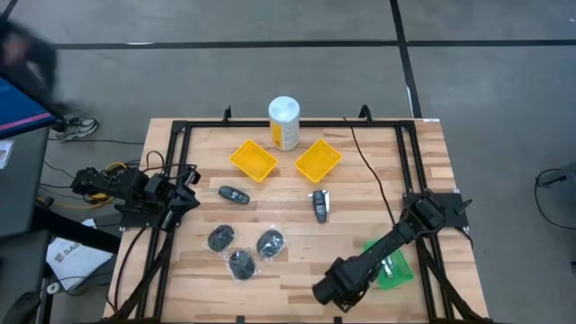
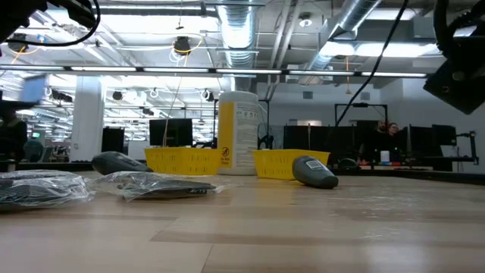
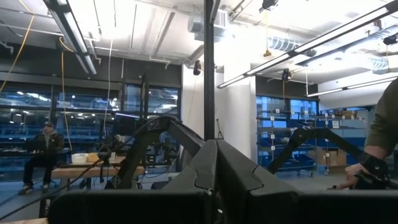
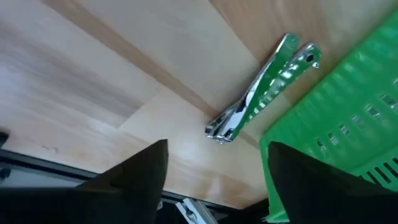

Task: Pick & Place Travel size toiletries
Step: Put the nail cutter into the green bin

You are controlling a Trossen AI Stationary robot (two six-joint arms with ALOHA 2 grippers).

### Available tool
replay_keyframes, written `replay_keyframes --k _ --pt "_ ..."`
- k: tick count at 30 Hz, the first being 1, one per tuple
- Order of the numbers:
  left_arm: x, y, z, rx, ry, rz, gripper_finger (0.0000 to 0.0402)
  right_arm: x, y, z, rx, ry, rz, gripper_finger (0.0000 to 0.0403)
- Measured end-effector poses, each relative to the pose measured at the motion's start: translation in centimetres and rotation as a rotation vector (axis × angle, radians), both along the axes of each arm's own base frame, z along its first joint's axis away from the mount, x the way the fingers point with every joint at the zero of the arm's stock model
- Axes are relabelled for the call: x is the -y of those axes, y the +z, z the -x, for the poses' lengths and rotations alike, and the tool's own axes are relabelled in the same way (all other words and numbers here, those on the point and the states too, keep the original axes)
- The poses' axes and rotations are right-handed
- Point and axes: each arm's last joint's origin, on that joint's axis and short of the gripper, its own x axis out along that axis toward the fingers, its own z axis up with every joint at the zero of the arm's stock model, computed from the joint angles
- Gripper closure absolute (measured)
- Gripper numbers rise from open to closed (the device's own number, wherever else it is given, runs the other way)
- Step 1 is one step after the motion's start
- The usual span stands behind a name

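Observation:
Three dark grey discs in clear wrap [image 1: 241, 250] lie flat on the table's near-left middle; in the low view they sit at the left [image 2: 163, 186]. Two black oblong pieces lie on the wood, one left of centre [image 1: 234, 193] and one at centre [image 1: 320, 205] [image 2: 314, 171]. A silver clipper [image 4: 261, 99] lies on the wood against a green tray [image 4: 348, 124]. My right gripper [image 1: 328, 288] [image 4: 217, 180] hovers open over the near edge, with the clipper ahead of its fingers. My left gripper [image 1: 189, 200] [image 3: 214, 180] waits shut at the left edge, pointing level into the room.
Two square yellow trays [image 1: 253, 159] [image 1: 318, 160] and a tall white-capped yellow canister [image 1: 284, 121] stand at the far middle. The green tray [image 1: 391, 265] lies under my right arm. A black frame [image 1: 180, 126] rims the table. A person's shoe [image 1: 76, 128] shows beyond the far-left corner.

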Motion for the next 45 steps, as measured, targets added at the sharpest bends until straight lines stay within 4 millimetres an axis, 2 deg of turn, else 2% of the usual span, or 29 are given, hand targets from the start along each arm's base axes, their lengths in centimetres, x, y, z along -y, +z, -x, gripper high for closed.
replay_keyframes --k 3,9,10,23,32,45 --pt "0.0 0.0 0.0 0.0 0.0 0.0 0.0399 -0.1 0.3 -0.2 0.013 0.01 -0.014 0.0203" --pt "0.0 0.0 0.0 0.0 0.0 0.001 0.0399 -0.2 0.5 -0.3 0.021 0.018 -0.021 0.0371" --pt "0.0 0.0 0.0 0.001 0.0 0.001 0.0399 -0.2 0.5 -0.3 0.022 0.021 -0.022 0.0386" --pt "0.0 0.0 0.0 0.0 0.006 0.003 0.0399 0.6 0.1 0.5 -0.027 0.012 0.094 0.0402" --pt "0.0 0.0 0.0 0.001 0.007 0.004 0.0399 0.7 -1.6 0.6 -0.088 0.056 0.137 0.0403" --pt "0.0 0.1 0.0 0.004 0.007 0.005 0.0399 0.4 -3.0 -0.2 -0.087 0.059 0.076 0.0403"
